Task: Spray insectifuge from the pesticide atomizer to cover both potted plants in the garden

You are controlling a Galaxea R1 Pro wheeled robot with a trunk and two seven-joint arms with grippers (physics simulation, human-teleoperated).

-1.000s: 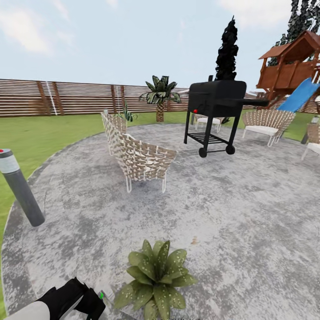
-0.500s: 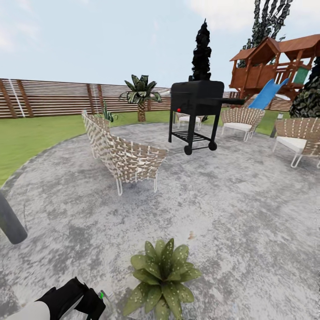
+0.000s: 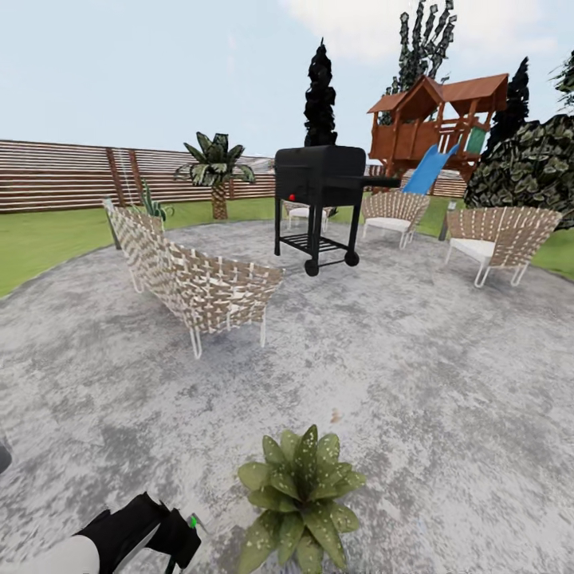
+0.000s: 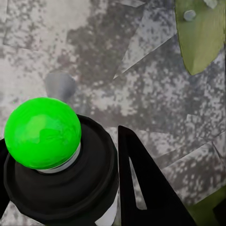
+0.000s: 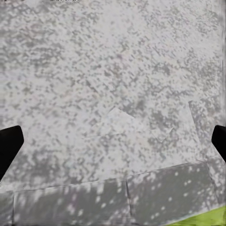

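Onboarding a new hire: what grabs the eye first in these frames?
The black grill standing mid-patio, with the wooden playset and its blue slide behind it. Nearest the robot, a speckled potted plant sits on the grey paving; the left wrist view has a bright green ball up close.

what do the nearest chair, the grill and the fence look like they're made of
The nearest chair: woven tan wicker, by its open basket-weave strips, on thin pale legs, probably metal. The grill: matte black metal apparently, a boxy body on a wheeled frame. The fence: brown wood, judging by its horizontal slats.
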